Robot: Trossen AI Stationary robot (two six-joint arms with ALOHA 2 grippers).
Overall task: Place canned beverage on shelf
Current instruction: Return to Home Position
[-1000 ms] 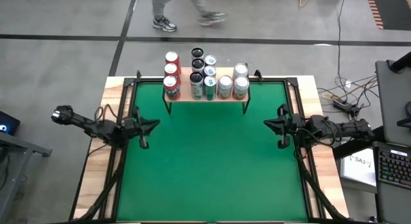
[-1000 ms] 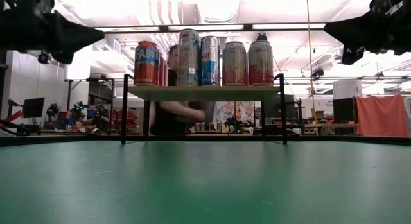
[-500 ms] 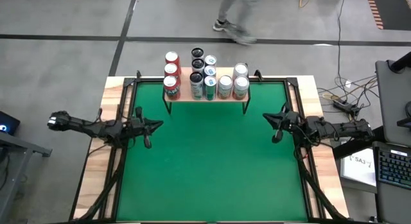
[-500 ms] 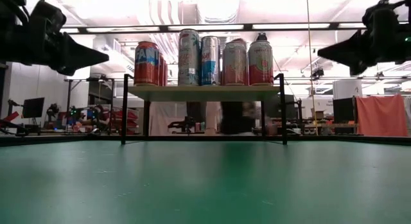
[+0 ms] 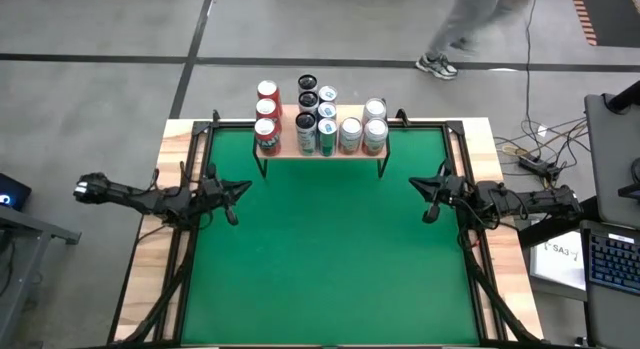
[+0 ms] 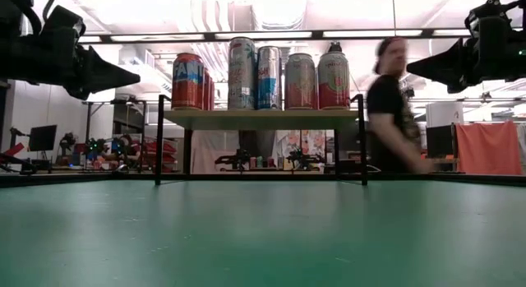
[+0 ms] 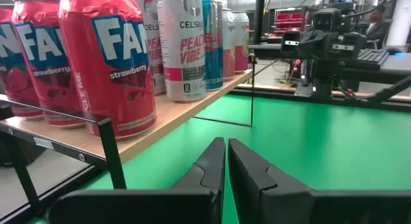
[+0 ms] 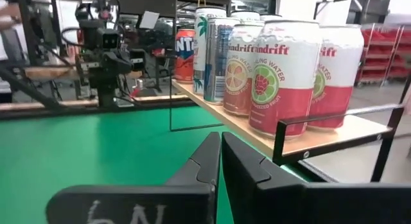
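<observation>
Left wrist view is showing the left gripper point(image 7: 226, 142) hanging over the green table point(image 5: 320, 259), its two fingers pressing together with nothing between them. The right gripper point(image 8: 220, 135) is doing the same at the opposite side, closed on nothing. Both arms are sitting well apart at the table's side edges, so this is looking like the parking step, with the stocking done. The next move is calling for no grasp, only settling the arms clear of the shelf's legs. Farther off, the shelf point(image 6: 263, 119) is standing at the table's far edge and carrying every can in view, all upright: red Fanta cans point(image 7: 109, 63) at its left end, tall slim cans point(image 6: 255, 73) in the middle, and white Spindrift cans point(image 8: 282, 83) at its right end. Beyond it, a person point(image 6: 393, 106) is walking past
</observation>
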